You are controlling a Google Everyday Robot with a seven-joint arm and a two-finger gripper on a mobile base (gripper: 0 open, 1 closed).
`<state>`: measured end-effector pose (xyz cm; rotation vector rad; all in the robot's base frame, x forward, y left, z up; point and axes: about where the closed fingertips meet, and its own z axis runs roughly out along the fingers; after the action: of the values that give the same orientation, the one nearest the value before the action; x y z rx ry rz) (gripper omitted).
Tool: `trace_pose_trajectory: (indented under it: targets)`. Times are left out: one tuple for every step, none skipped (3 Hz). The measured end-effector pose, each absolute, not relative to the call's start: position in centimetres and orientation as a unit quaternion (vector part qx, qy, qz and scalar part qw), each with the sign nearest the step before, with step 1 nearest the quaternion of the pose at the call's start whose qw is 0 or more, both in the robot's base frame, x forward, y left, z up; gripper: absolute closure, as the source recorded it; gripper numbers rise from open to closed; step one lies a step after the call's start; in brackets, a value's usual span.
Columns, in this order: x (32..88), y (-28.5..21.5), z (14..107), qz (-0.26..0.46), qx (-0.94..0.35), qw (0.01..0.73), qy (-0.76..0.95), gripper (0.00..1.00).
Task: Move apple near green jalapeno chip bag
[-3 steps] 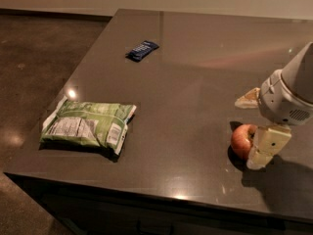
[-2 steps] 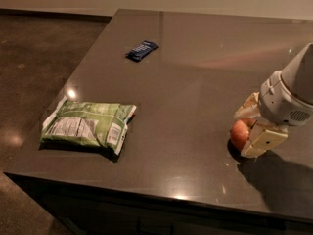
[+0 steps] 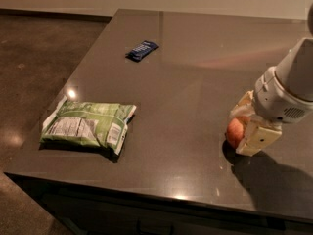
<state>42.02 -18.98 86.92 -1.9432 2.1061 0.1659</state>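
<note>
The apple [image 3: 234,131], red with a yellowish patch, is at the right side of the dark table, sitting between the two cream fingers of my gripper [image 3: 247,123]. One finger [image 3: 242,105] is behind it and the other [image 3: 257,138] is in front, and they are closed against it. The green jalapeno chip bag [image 3: 88,125] lies flat near the table's front left corner, label side up, far to the left of the apple and the gripper.
A small dark blue wrapper [image 3: 142,50] lies at the back left of the table [image 3: 186,67]. The table's front edge runs just below the bag and the gripper. The floor [image 3: 34,62] drops away to the left.
The gripper's fingers have drawn together around the apple, and the gripper has shifted slightly left over it. The bag and wrapper have not moved.
</note>
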Motion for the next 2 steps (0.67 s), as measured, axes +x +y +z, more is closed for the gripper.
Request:
trace_pose_trajectory:
  targets:
    - [42.4, -15.8, 87.9, 0.057, -0.677, 0.145, 0.719, 1.00]
    - [43.0, -11.3, 88.1, 0.059, -0.691, 0.159, 0.702, 1.00]
